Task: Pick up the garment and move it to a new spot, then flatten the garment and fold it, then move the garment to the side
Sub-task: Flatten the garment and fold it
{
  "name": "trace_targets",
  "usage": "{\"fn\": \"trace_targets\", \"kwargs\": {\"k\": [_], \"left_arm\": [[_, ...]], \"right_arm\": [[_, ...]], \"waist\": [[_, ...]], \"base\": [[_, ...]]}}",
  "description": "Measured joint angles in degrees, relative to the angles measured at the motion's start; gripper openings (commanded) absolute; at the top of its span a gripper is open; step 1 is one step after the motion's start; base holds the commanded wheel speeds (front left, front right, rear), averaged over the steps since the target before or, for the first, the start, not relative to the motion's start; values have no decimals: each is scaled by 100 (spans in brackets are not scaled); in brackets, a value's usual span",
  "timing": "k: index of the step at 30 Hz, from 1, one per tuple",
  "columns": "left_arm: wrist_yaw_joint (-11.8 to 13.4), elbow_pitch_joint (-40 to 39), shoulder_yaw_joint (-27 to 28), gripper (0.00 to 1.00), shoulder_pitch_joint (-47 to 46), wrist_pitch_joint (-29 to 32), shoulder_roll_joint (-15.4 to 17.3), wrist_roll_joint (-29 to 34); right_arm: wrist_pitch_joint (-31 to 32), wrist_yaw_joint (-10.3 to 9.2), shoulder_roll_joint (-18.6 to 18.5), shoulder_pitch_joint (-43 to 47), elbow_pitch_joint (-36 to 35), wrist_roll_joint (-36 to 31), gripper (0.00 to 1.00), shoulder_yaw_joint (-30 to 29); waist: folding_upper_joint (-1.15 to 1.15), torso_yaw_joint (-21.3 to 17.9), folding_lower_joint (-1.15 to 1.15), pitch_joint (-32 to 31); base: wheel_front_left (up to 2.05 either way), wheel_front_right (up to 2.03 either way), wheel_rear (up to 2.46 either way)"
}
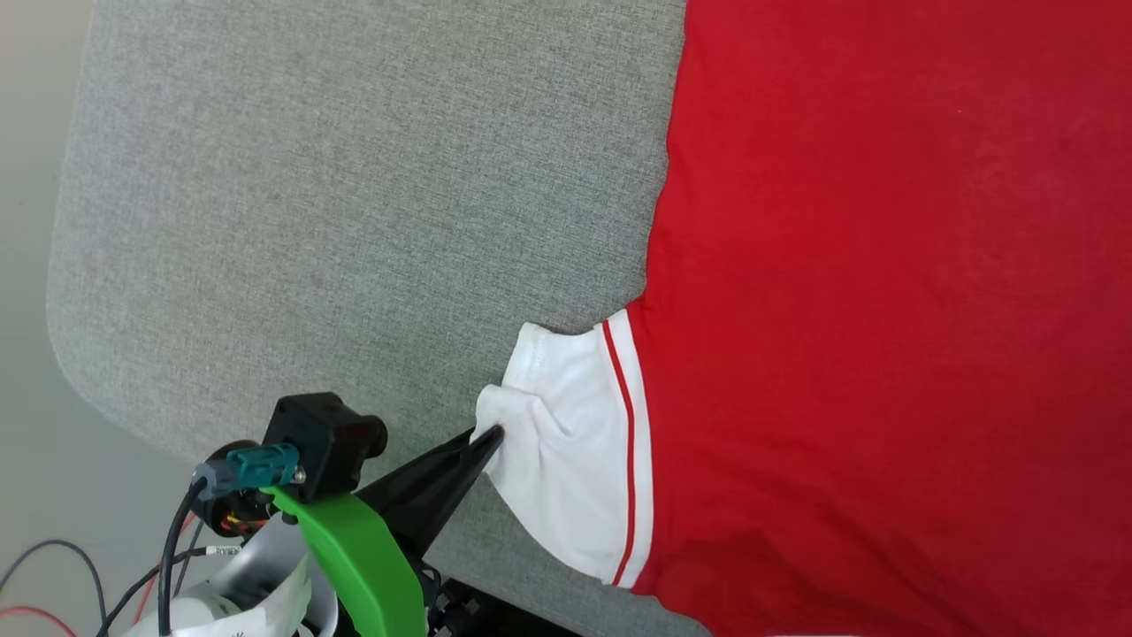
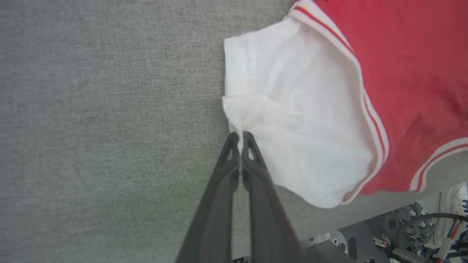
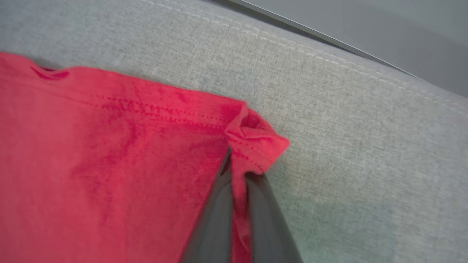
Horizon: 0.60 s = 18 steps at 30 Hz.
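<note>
The garment (image 1: 884,292), a red T-shirt with white sleeves and red-and-white trim, lies spread over the right part of a grey fabric surface (image 1: 354,203). Its numerals are hidden. My left gripper (image 1: 491,435) is shut on the outer edge of the white sleeve (image 1: 566,442), which bunches at the fingertips; the left wrist view shows the pinch (image 2: 240,136) on the sleeve (image 2: 299,120). In the right wrist view my right gripper (image 3: 237,168) is shut on a crumpled corner of the red hem (image 3: 256,138), with fabric running down between the fingers.
The grey surface has a rounded corner at the lower left (image 1: 80,354), with pale floor beyond it (image 1: 26,265). Cables (image 1: 53,575) and robot base parts (image 2: 402,233) sit beside the near edge. A stitched seam (image 3: 329,54) marks the surface's edge by the right gripper.
</note>
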Motion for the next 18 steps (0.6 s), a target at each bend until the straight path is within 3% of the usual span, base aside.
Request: {"fn": "trace_targets", "kwargs": {"k": [18], "left_arm": [[168, 254, 132, 0, 47, -41, 25, -101]], "right_arm": [[-335, 0, 125, 1550, 56, 186, 0, -205]], "waist": [[0, -386, 0, -942]], "base": [[0, 0, 0]]}}
